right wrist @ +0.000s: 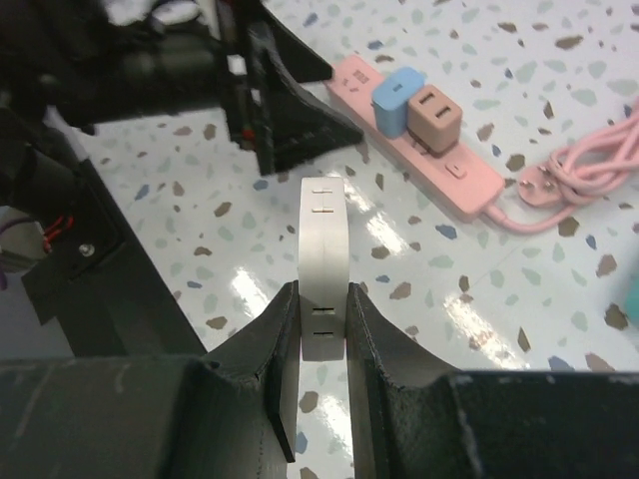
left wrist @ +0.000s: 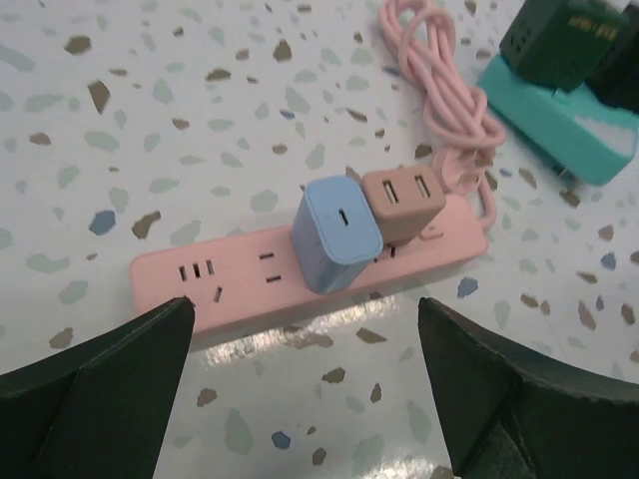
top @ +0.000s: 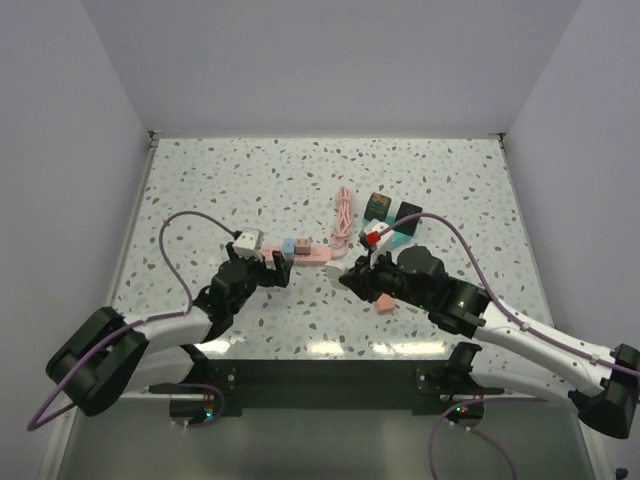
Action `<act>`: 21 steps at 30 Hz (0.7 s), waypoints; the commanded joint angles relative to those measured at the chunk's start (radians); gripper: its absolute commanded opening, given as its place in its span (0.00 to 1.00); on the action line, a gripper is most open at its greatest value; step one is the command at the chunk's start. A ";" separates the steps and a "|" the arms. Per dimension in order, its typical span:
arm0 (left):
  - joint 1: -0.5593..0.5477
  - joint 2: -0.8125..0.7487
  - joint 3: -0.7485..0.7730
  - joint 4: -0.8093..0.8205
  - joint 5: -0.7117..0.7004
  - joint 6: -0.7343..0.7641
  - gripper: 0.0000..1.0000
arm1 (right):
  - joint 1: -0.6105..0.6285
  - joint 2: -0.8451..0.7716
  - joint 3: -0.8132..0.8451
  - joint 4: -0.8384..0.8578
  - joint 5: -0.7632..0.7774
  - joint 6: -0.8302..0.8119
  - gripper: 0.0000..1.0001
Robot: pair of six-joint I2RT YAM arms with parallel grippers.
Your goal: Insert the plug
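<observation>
Top external view takes in the speckled table (top: 250, 180) with both arms reaching toward its middle. The pink power strip (left wrist: 240, 274) lies flat there, its coiled pink cable (top: 344, 215) trailing off the far end. A blue adapter (left wrist: 334, 232) and a tan adapter (left wrist: 402, 203) sit side by side in the strip, touching; the sockets beside the blue one are free.

The left gripper (left wrist: 300, 379) hangs just short of the strip with its jaws spread wide and nothing between them. The right gripper (right wrist: 321, 299) is closed narrowly around the plug (right wrist: 321, 230), pinching its two broad faces. Most of the block sticks out past the fingertips, above the table and apart from the strip.

The plug looks like a light, rigid plastic shell with smooth faces, so it should neither bend nor crush, though it could twist or slide in a pinch this close to one end. A hold nearer the middle of the broad faces would probably resist the push of seating better. I cannot see its prongs.
</observation>
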 commanded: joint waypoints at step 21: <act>0.293 0.221 0.278 -0.115 0.112 -0.054 1.00 | -0.135 0.439 0.196 -0.088 0.257 0.093 0.00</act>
